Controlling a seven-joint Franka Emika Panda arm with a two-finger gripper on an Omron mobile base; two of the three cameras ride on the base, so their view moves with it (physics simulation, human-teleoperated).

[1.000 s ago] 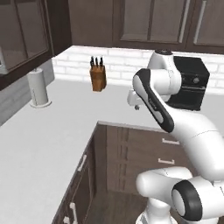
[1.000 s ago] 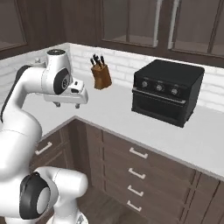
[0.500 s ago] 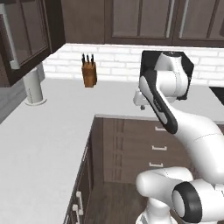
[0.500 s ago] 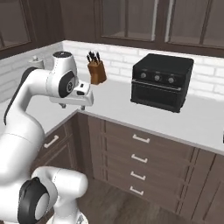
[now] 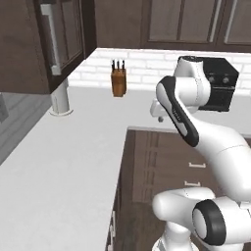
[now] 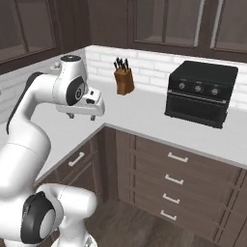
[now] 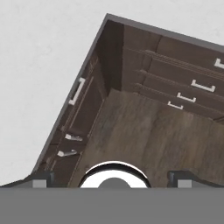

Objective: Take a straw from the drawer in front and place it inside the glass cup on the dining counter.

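Observation:
My gripper (image 5: 159, 116) hangs open and empty over the inner corner of the white L-shaped counter (image 5: 73, 147), also seen as the gripper (image 6: 82, 116) from the right. In the hand view the two fingertips (image 7: 41, 178) stand wide apart, looking straight down at the wooden floor. Dark brown drawer fronts with silver bar handles (image 6: 177, 157) are stacked under the counter; further drawer fronts (image 7: 192, 83) and a handle (image 7: 76, 91) show from the hand. All drawers are shut, and I cannot tell which is the task's own. The straw, the glass cup and the dining counter are out of view.
A wooden knife block (image 5: 118, 82) stands by the brick wall. A black toaster oven (image 6: 201, 94) sits on the counter to the right. A paper towel roll (image 5: 61, 97) stands at the left, under a dark upper cabinet (image 5: 54, 44).
The whole scene has shifted in both base views, so the base and cameras have moved. The gripper keeps its pose over the counter corner and stays open.

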